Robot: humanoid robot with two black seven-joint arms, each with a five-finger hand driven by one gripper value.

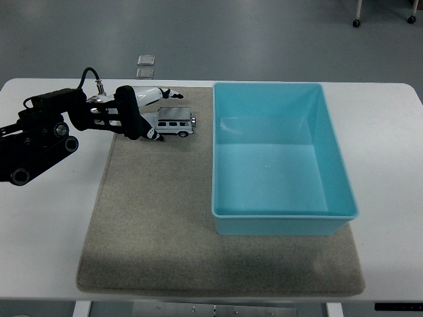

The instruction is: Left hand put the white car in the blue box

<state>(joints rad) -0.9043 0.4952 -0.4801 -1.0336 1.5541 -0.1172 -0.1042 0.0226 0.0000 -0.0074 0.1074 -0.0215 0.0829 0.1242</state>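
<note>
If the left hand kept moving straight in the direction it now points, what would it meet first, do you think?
The left hand points right, along the mat, at the white car, which it seems already to touch at the front end. Beyond that stands the blue box.

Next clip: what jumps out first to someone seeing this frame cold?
The big blue box dominates, sitting open and empty on the right half of the beige mat. Left of it, near the mat's far edge, the black left hand is closing around the front of the small white car, which stands on the mat.
</note>
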